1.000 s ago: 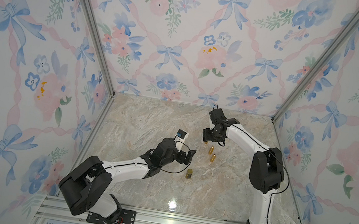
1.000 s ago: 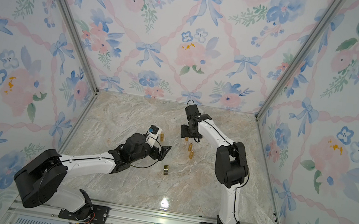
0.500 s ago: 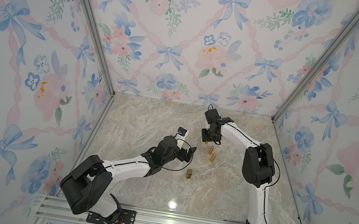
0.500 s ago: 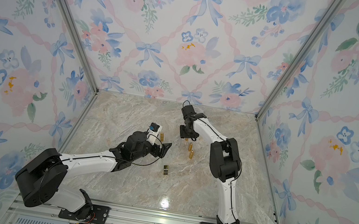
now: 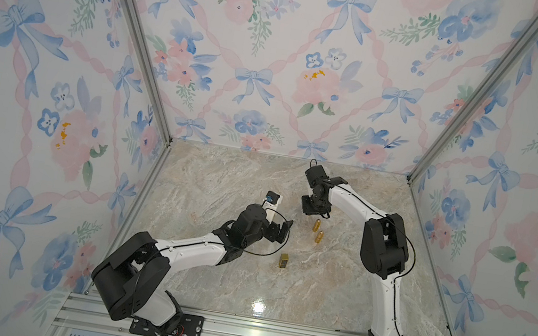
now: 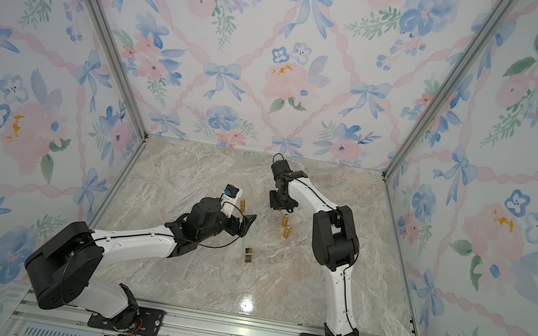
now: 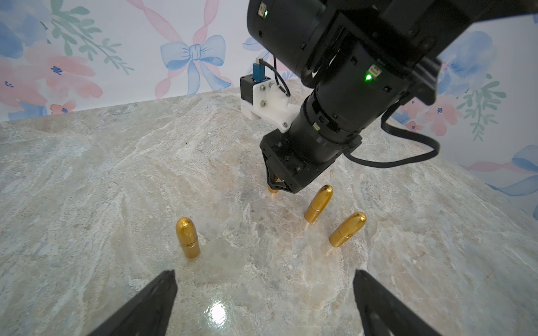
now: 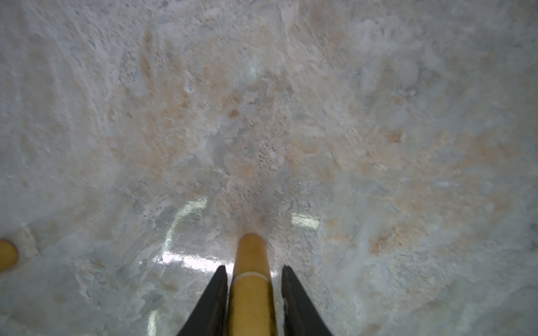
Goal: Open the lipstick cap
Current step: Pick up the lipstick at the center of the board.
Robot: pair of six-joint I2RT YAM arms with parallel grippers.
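Toward the back of the marble worktop (image 5: 320, 294), the right gripper (image 5: 315, 208) points straight down over a gold, bullet-shaped lipstick (image 8: 251, 253) that stands upright on the stone. Its fingers (image 8: 217, 293) straddle the tube from above, their tips about level with the pale seam where cap meets base. The right wrist view shows one finger just beside the gold wall and a thin sliver of worktop between the tube and the other finger. So the fingers are nearly closed but not clamped, and the cap is on. From the left wrist view only the foot of this tube shows below the black fingertips.

Just beside it, toward the robot's base, stand a second lipstick (image 5: 316, 224) and a third lipstick (image 5: 319, 237), both capped and upright (their lean in the left wrist view looks like lens distortion).

The left gripper (image 7: 264, 272) hangs above the worktop with its fingers spread wide and nothing between them, facing the right gripper. A fourth lipstick (image 7: 187, 238) stands capped just ahead of it, nearer one finger than the other.

A squared gold case (image 5: 284, 261) sits apart from the tubes, nearer the front rail.
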